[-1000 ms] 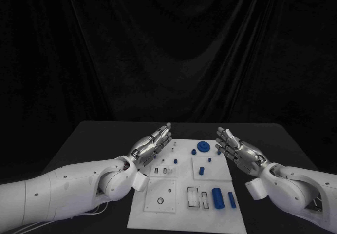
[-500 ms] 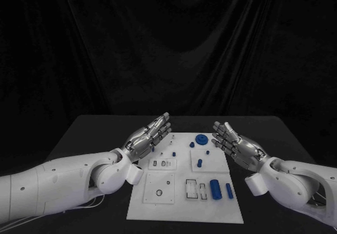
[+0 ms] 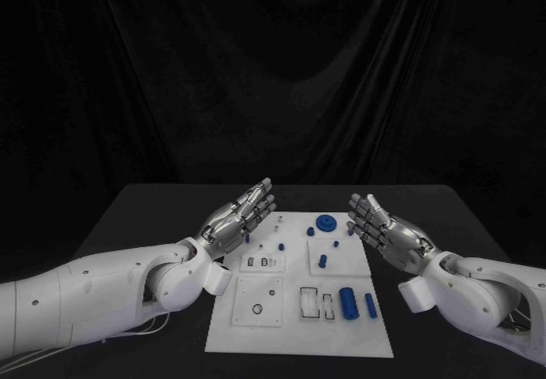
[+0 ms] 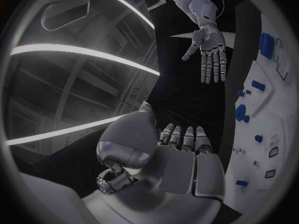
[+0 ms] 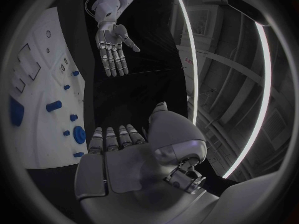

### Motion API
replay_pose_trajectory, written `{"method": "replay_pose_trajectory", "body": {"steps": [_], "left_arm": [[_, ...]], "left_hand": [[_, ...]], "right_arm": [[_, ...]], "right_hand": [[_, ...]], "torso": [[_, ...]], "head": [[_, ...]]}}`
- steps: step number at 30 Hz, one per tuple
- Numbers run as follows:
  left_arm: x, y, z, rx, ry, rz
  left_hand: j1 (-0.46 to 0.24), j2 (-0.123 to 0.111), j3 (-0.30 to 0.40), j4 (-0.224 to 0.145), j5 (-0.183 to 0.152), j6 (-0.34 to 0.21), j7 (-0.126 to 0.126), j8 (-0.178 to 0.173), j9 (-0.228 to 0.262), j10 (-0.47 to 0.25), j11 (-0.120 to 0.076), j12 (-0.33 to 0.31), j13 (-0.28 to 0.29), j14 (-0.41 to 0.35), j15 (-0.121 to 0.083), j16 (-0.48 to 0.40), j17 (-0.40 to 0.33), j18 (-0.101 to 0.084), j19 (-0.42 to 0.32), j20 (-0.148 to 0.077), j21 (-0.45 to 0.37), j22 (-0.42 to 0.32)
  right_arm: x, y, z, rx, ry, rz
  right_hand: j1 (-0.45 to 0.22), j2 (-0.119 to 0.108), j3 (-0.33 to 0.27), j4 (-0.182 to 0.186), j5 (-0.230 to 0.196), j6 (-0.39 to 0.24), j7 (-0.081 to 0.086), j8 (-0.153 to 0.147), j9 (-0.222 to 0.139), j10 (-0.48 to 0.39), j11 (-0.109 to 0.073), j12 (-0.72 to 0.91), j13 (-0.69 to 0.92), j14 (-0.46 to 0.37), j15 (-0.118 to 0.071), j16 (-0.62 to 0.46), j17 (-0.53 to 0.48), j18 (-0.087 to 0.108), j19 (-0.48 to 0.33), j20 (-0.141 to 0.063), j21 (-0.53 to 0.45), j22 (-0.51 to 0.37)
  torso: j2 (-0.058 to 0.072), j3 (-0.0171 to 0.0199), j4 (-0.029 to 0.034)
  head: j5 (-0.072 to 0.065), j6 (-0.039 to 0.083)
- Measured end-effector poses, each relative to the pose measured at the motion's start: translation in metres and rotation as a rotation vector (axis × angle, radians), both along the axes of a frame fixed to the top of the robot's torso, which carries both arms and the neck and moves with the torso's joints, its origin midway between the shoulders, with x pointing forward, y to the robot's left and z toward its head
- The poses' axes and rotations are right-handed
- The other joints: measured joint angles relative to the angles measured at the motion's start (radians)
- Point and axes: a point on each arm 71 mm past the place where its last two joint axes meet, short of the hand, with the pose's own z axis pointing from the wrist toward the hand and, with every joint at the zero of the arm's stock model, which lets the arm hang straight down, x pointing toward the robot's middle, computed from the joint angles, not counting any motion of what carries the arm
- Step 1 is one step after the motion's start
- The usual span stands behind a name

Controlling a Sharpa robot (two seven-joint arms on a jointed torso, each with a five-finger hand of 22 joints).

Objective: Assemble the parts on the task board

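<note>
The white task board (image 3: 298,335) lies in the middle of the black table, also seen as the task board (image 4: 261,117) and task board (image 5: 37,109). Blue parts rest on it: a round gear (image 3: 327,223), a short peg (image 3: 322,260), and two cylinders (image 3: 348,303) near its right front. My left hand (image 3: 241,215) hovers open above the board's left edge, palm turned inward, holding nothing. My right hand (image 3: 385,232) hovers open above the board's right edge, facing it. Each wrist view shows the opposite hand: the right hand (image 4: 209,47) and the left hand (image 5: 112,45), fingers stretched out.
Black table (image 3: 136,229) surrounds the board on all sides, with a dark curtain behind. Rectangular and round slots (image 3: 311,302) are cut into the board's front panels.
Both hands have risen slightly and stayed open. The head view has shifted a little, so the board sits a bit differently in the picture.
</note>
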Motion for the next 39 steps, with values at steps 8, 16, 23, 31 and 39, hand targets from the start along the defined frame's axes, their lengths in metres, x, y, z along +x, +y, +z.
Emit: {"method": "replay_pose_trajectory", "body": {"steps": [8, 16, 23, 31, 39], "left_arm": [[0.002, 0.007, 0.002, 0.039, -0.027, 0.081], [0.01, 0.028, 0.008, 0.125, -0.079, 0.201], [0.021, 0.036, 0.025, 0.222, -0.207, 0.219], [0.029, 0.039, 0.049, 0.304, -0.35, 0.208], [0.025, 0.038, 0.059, 0.326, -0.402, 0.195]], "left_hand": [[0.032, 0.002, -0.007, -0.001, 0.03, 0.039, 0.007, 0.008, 0.004, 0.0, 0.0, 0.0, 0.0, 0.0, 0.0, 0.0, 0.0, 0.0, 0.0, 0.0, 0.0, 0.0], [0.058, -0.006, -0.012, -0.001, 0.053, 0.062, 0.012, 0.008, 0.006, 0.0, 0.0, 0.0, 0.0, 0.0, 0.0, 0.0, 0.0, 0.0, 0.0, 0.0, 0.0, 0.0], [0.107, -0.015, -0.012, -0.001, 0.059, 0.111, 0.026, 0.014, 0.011, 0.0, 0.011, 0.0, 0.0, 0.0, 0.0, 0.0, 0.0, 0.0, 0.0, 0.0, 0.0, 0.0], [0.181, -0.002, -0.01, 0.001, 0.165, 0.139, 0.032, 0.014, 0.013, 0.002, 0.02, 0.0, 0.001, 0.0, 0.0, 0.0, 0.001, 0.0, 0.0, 0.0, 0.0, 0.0], [0.202, 0.001, -0.007, 0.0, 0.198, 0.146, 0.039, 0.014, 0.013, 0.003, 0.029, 0.0, 0.001, 0.0, 0.0, 0.0, 0.001, 0.0, -0.001, 0.017, 0.0, 0.0]], "right_arm": [[0.012, 0.003, 0.019, -0.011, -0.051, -0.006], [0.045, 0.002, 0.058, -0.091, -0.189, 0.015], [0.059, -0.006, 0.089, -0.29, -0.313, 0.084], [0.067, -0.007, 0.112, -0.621, -0.46, 0.178], [0.072, 0.003, 0.118, -1.063, -0.648, 0.28]], "right_hand": [[0.078, -0.021, 0.015, -0.003, 0.07, 0.017, 0.053, 0.0, 0.005, -0.002, 0.056, 0.0, 0.0, 0.0, 0.0, 0.0, 0.0, 0.0, -0.001, 0.034, 0.0, 0.0], [0.304, -0.086, 0.064, -0.025, 0.237, 0.082, 0.103, 0.013, 0.016, 0.014, 0.207, 0.012, 0.006, 0.0, 0.15, 0.0, 0.0, 0.0, 0.0, 0.204, 0.0, 0.0], [0.41, -0.087, 0.092, -0.08, 0.315, 0.111, 0.129, 0.014, 0.018, 0.026, 0.233, 0.034, 0.011, 0.01, 0.203, 0.0, 0.001, 0.0, 0.057, 0.269, 0.028, 0.018], [0.462, -0.104, 0.088, -0.163, 0.411, 0.293, 0.161, 0.033, 0.037, 0.153, 0.3, 0.101, 0.028, 0.497, 0.241, 0.105, 0.071, 0.0, 0.565, 0.286, 0.187, 0.079], [0.475, -0.2, 0.394, -0.194, 0.17, 0.462, 0.153, 0.044, 0.048, 0.308, 0.28, 0.077, 0.039, 0.93, 0.181, 0.1, 0.106, 0.008, 0.966, 0.246, 0.127, 0.069]], "torso": [[0.001, 0.0001, 0.0], [0.007, -0.0022, -0.0031], [0.032, -0.0057, 0.0128], [0.068, -0.0102, 0.0379], [0.102, -0.0154, 0.0656]], "head": [[0.003, -0.016], [0.018, -0.039], [0.006, -0.039], [-0.003, -0.039], [-0.024, -0.023]]}}
